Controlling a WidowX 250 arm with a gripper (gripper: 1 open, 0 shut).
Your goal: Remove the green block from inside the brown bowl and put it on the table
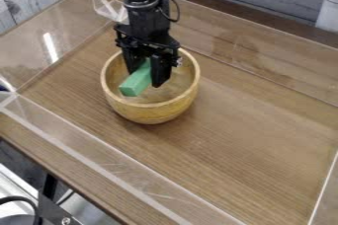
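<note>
Gripper [148, 71] in bowl [150, 89] — closed on green block [136, 80].
Block inside the rim; bare table [244, 120] to the right — arm [146, 17] reaches down from above.

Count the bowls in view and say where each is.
1: the bowl sits on the table, under the gripper. Others may be hidden behind the arm.
</note>
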